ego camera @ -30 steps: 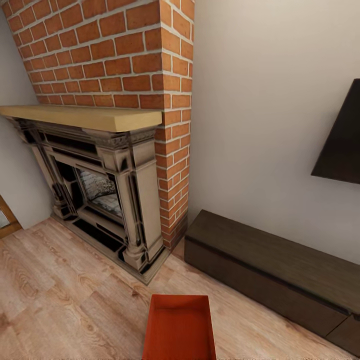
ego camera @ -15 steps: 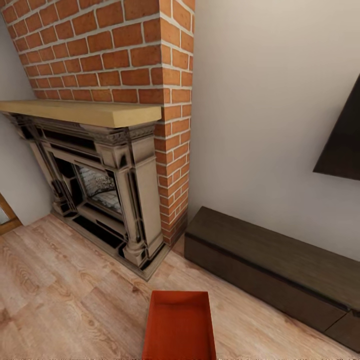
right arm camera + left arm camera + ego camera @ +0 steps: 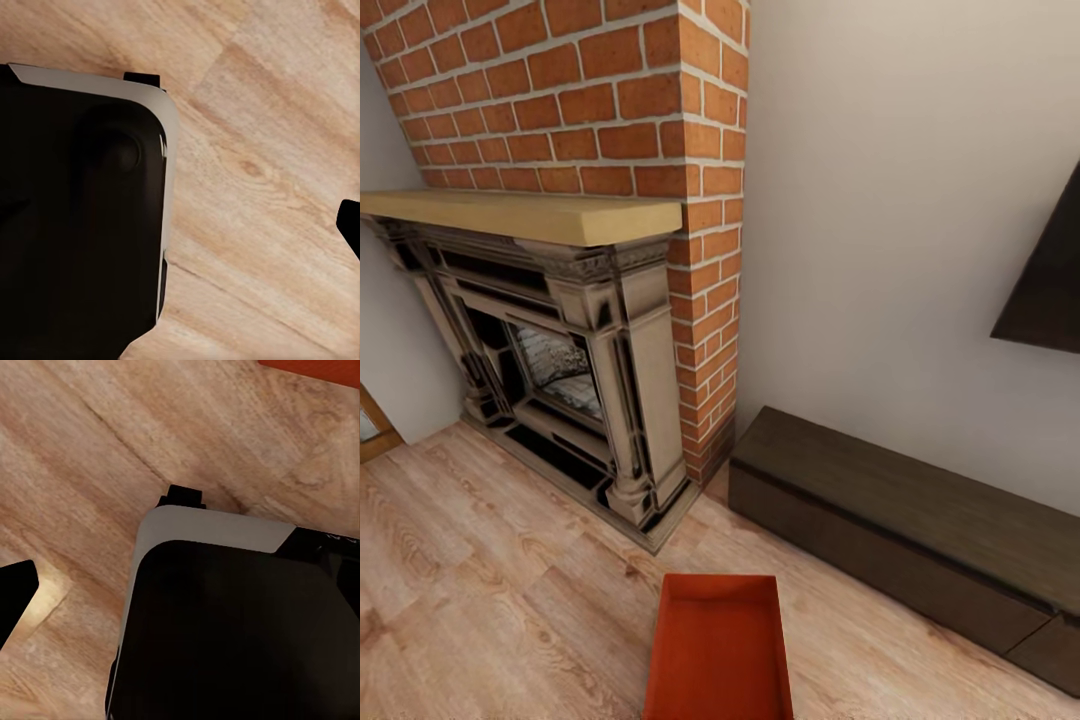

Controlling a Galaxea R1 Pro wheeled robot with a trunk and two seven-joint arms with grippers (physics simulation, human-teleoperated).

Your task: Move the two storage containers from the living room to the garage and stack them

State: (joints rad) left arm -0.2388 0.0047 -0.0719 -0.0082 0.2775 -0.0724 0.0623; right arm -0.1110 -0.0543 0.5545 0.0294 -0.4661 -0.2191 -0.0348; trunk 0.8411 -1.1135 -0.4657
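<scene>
Plainly, an orange-red open-topped storage container [image 3: 718, 650] with thin low walls.

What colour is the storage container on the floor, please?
Orange-red storage container, best seen in the head view.

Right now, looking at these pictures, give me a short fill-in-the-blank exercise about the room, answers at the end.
1. The orange-red storage container lies on the light ____ floor.
2. The chimney above the fireplace is built of red ____.
3. The long dark bench stands against the wall, to the ____ of the fireplace in the head view.
4. The container's inside is ____.

Answers: wood-plank; brick; right; empty
</scene>
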